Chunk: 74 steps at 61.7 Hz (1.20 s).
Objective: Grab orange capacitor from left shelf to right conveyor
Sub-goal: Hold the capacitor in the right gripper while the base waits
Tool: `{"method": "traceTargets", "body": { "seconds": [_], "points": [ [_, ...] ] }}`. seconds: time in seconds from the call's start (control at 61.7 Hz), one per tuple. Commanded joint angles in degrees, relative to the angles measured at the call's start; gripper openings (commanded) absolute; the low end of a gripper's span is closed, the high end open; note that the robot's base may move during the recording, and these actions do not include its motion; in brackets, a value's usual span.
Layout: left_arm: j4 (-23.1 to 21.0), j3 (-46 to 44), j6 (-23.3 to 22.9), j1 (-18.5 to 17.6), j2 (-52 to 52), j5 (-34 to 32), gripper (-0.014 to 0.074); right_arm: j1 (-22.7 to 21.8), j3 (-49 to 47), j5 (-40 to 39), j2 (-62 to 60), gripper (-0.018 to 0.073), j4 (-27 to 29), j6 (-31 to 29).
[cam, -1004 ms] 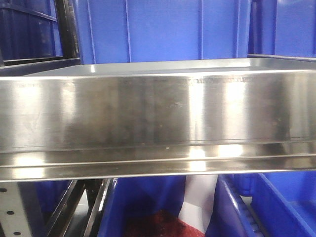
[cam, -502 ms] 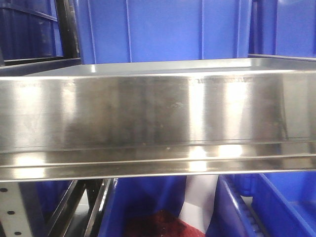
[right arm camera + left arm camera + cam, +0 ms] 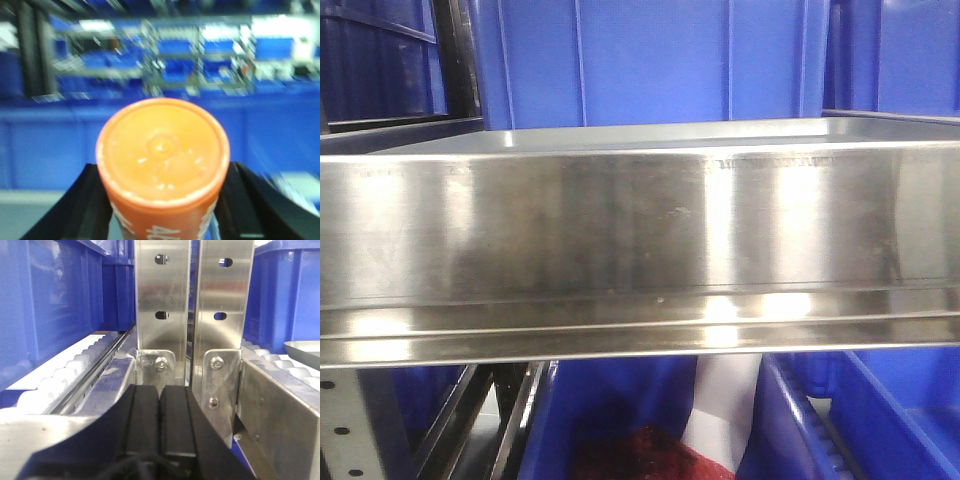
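Just one orange capacitor [image 3: 162, 155] here: a glossy orange can with a flat top and a little round bump in the middle. The white numerals on its side start with a 4 and the rest is cut off. It's upright, clamped between the two black right fingers [image 3: 82, 212], one touching each side, with blurry blue bins [image 3: 50, 145] behind. The two left fingers [image 3: 142, 422] are pressed together on nothing, facing two steel uprights [image 3: 162, 300]. The front view is mostly the one shiny shelf [image 3: 640, 225].
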Motion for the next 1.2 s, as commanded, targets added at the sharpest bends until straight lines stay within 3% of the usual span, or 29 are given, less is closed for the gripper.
{"method": "traceTargets", "body": {
  "seconds": [0.0,0.243,0.373,0.518,0.761,1.182],
  "points": [
    [-0.3,-0.4,0.0,-0.4,0.6,-5.2,-0.0105,-0.4,0.0,-0.4,0.2,0.0055,11.5,-11.8],
    [-0.3,-0.4,0.0,-0.4,0.6,-5.2,-0.0105,-0.4,5.3,-6.6,0.2,0.0055,35.0,-38.5],
    [-0.3,-0.4,0.0,-0.4,0.6,-5.2,-0.0105,-0.4,8.1,-10.5,0.0,0.0055,41.3,-46.5],
    [-0.3,-0.4,0.0,-0.4,0.6,-5.2,-0.0105,-1.4,11.6,-13.1,-0.5,0.0055,44.4,-47.4],
    [-0.3,-0.4,0.0,-0.4,0.6,-5.2,-0.0105,-1.9,14.9,-20.5,-0.7,0.0055,44.5,-47.4],
    [-0.3,-0.4,0.0,-0.4,0.6,-5.2,-0.0105,-1.9,14.9,-21.1,-0.7,0.0055,44.4,-47.4]
  ]
}}
